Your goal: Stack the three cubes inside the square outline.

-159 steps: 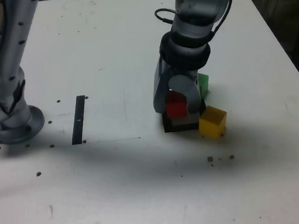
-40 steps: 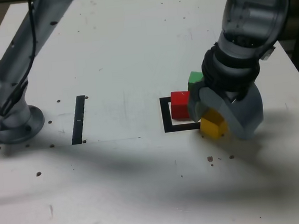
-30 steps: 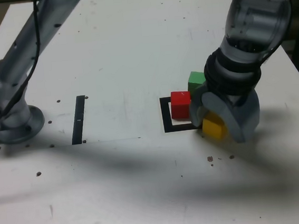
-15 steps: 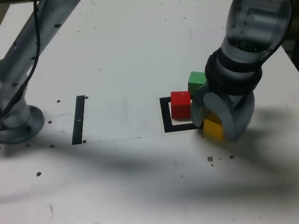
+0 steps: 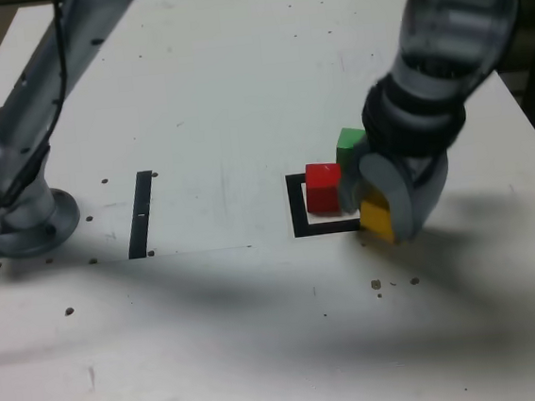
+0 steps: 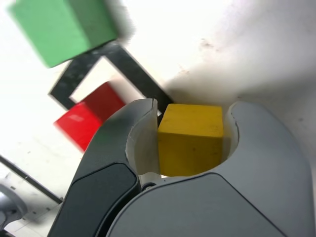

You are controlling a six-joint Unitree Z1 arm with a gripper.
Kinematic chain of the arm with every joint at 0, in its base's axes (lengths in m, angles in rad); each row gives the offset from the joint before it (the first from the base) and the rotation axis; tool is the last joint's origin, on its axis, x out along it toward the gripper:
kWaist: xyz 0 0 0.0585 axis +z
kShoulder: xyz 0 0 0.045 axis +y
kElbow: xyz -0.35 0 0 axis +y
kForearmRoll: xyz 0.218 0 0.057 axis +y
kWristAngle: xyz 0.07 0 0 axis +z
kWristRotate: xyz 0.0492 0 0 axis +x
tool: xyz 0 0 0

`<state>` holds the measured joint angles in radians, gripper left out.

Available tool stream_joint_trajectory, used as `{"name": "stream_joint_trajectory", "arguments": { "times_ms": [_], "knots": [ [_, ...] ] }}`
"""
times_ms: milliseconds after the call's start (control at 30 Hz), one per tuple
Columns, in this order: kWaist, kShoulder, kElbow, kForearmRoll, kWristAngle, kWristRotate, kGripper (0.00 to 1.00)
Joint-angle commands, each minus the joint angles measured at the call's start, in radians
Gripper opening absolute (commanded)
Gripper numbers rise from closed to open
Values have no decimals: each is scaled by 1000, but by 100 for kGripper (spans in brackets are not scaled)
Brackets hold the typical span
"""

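yellow cube [image 6: 190, 138]: between my jaws, both faces against its sides; in the exterior view [image 5: 376, 218] it sits just off the outline's near right corner. Can't tell if it rests on the table or is off it.
my gripper [image 5: 383, 210]: clamped on the yellow cube, coming down from above at the exterior view's right; wrist view [image 6: 192, 143] shows the jaws hugging the cube.
red cube [image 5: 323, 187]: inside the outline, toward its far side, on the white centre; just left of my gripper in the exterior view. Also seen in the wrist view [image 6: 89, 116].
green cube [image 5: 350, 145]: outside the outline, just past its far right corner, near the red cube; partly hidden by my arm. Wrist view [image 6: 61, 27] shows it apart from the yellow one.
outline [image 5: 296, 207]: black tape square, mid table, right part covered by my gripper; wrist view [image 6: 79, 74].
tape strip [image 5: 142, 213]: straight black strip, well left of the outline.
arm base [image 5: 17, 210]: far left of the table.
table [image 5: 200, 93]: white, scattered dark specks.
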<state>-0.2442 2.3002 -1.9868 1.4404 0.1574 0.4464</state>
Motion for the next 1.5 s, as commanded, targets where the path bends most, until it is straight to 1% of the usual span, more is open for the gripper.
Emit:
{"name": "stream_joint_trajectory", "arguments": {
  "times_ms": [0, 100, 233, 400, 533, 733, 800, 1033, 1233, 1467],
  "knots": [
    [2, -32, -3, 24, 7, -12, 33],
    [2, -71, 2, 61, 13, -43, 33],
    [9, -122, 18, 112, 24, -121, 33],
    [32, -175, 48, 141, 30, -218, 33],
    [72, -206, 81, 143, 7, -278, 33],
    [146, -222, 127, 132, -65, -331, 33],
    [163, -222, 137, 124, -81, -336, 33],
    [190, -218, 154, 98, -103, -339, 33],
    [205, -198, 175, 67, -131, -336, 33],
    [212, -173, 187, 36, -147, -325, 33]
  ]
}}
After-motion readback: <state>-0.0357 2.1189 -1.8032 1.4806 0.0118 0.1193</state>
